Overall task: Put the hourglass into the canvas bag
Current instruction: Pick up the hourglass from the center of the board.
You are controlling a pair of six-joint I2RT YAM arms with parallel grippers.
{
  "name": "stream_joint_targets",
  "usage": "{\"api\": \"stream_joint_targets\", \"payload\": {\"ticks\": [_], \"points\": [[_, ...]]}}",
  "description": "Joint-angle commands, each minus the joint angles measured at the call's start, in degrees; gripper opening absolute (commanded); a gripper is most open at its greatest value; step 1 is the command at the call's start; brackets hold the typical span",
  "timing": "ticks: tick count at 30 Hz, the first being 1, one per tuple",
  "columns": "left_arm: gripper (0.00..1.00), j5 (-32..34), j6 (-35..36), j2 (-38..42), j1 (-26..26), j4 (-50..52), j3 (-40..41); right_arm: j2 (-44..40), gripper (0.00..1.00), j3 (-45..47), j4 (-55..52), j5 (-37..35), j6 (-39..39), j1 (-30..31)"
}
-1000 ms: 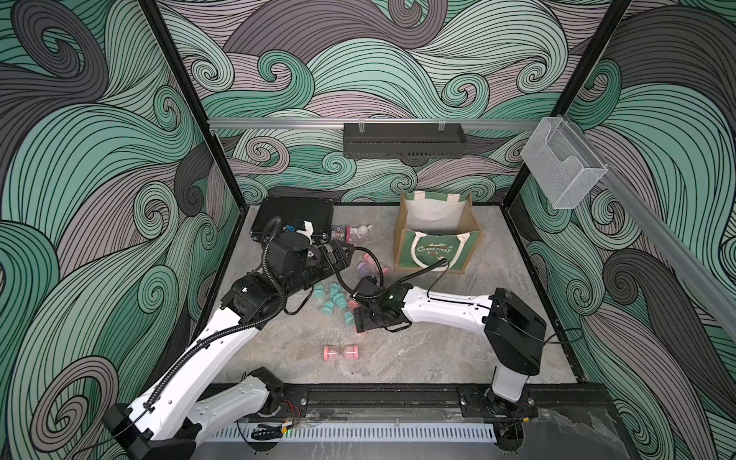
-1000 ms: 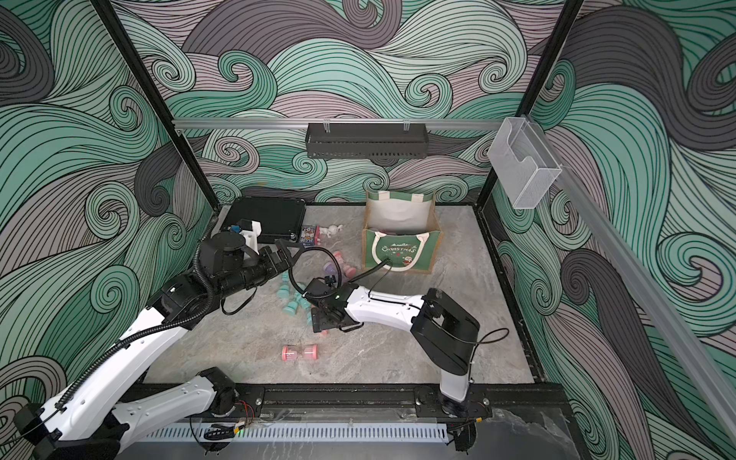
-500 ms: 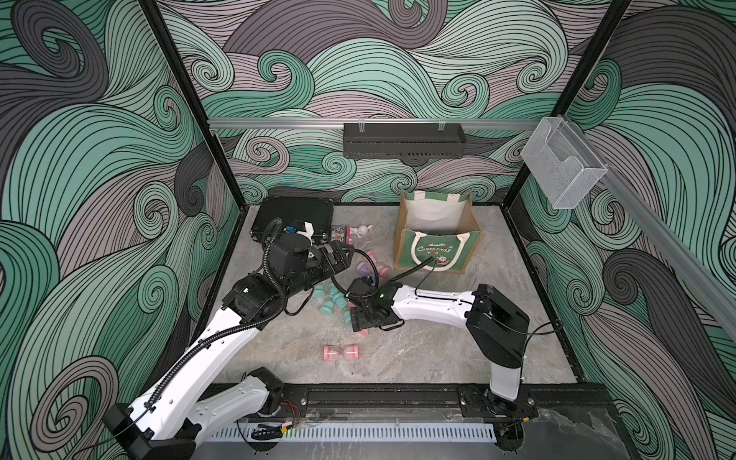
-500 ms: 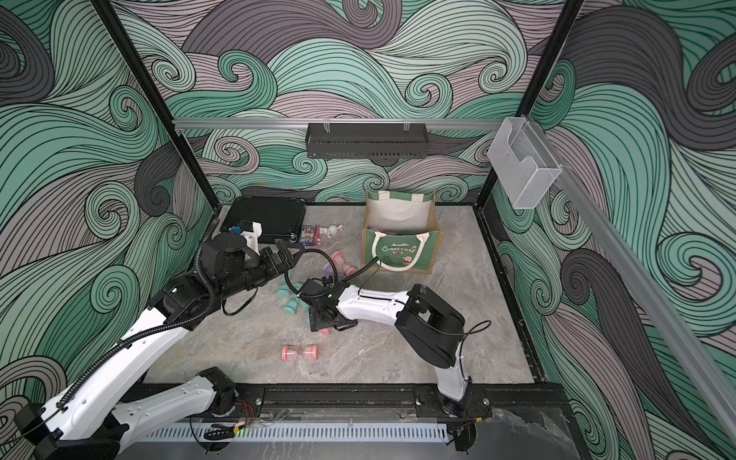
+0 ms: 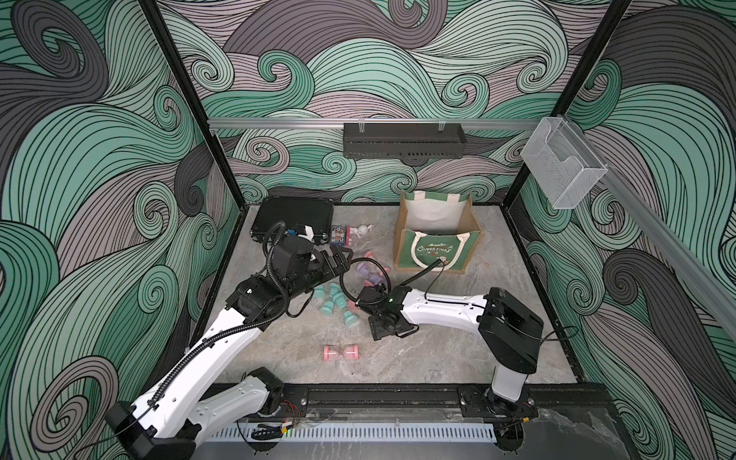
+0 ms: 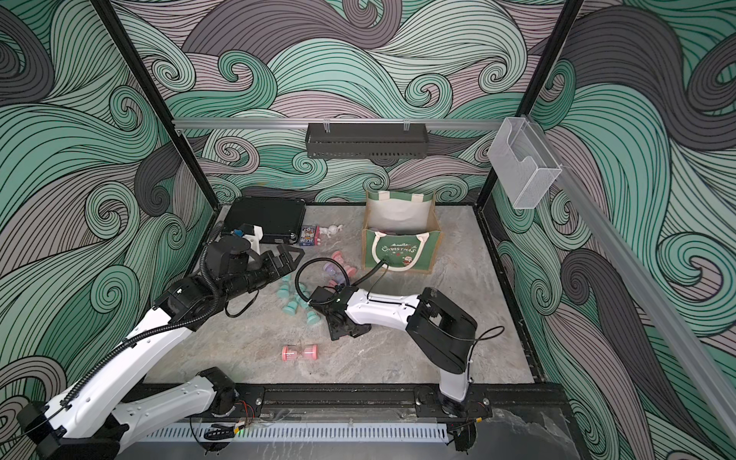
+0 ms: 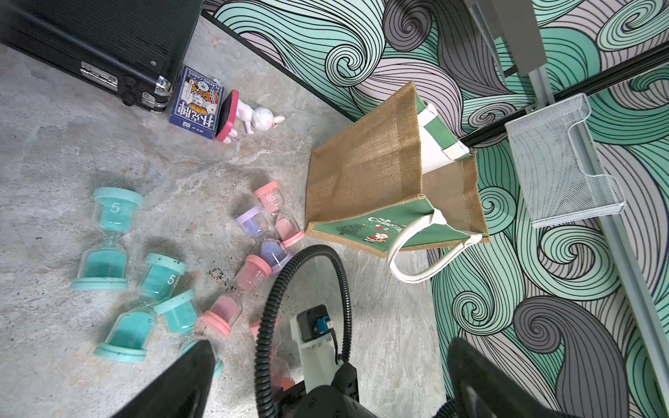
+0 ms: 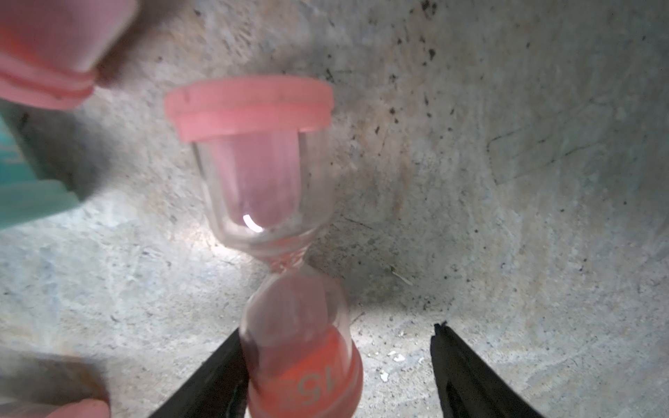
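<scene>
1. One boxy canvas bag (image 5: 436,249), green-fronted with tan sides, stood open on the grey stone-look tabletop (image 5: 438,350), apart from the hourglasses.
2. The left gripper (image 7: 331,343) hung open and empty. The right gripper (image 8: 338,327) was open astride the capped end of a pink glass hourglass (image 8: 275,249) lying on the tabletop, with one jaw touching it.
3. That hourglass looked light, slick and breakable, so the plastic cap seemed the safest hold.
4. Apparently four pink hourglasses showed in all, with three teal hourglasses (image 7: 108,246) and one purple hourglass (image 7: 269,249).
</scene>
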State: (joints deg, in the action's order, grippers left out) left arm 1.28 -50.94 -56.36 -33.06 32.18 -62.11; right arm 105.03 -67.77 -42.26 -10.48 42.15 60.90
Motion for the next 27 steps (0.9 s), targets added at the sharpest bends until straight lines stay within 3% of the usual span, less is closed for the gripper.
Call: {"api": "stream_joint_targets", "payload": {"ticks": [1,15,27], "points": [[0.99,2.2,1.7,1.3,0.5,-0.2,0.5,1.0,0.74,-0.9,-0.8,-0.1,-1.7,0.1],[0.99,3.1,5.7,2.5,0.5,0.5,1.0,3.2,0.56,-0.6,1.2,1.6,-3.7,0.0],[0.99,3.4,7.3,3.6,0.5,0.6,1.7,1.6,0.34,0.3,3.0,2.0,-6.2,-0.1]]}}
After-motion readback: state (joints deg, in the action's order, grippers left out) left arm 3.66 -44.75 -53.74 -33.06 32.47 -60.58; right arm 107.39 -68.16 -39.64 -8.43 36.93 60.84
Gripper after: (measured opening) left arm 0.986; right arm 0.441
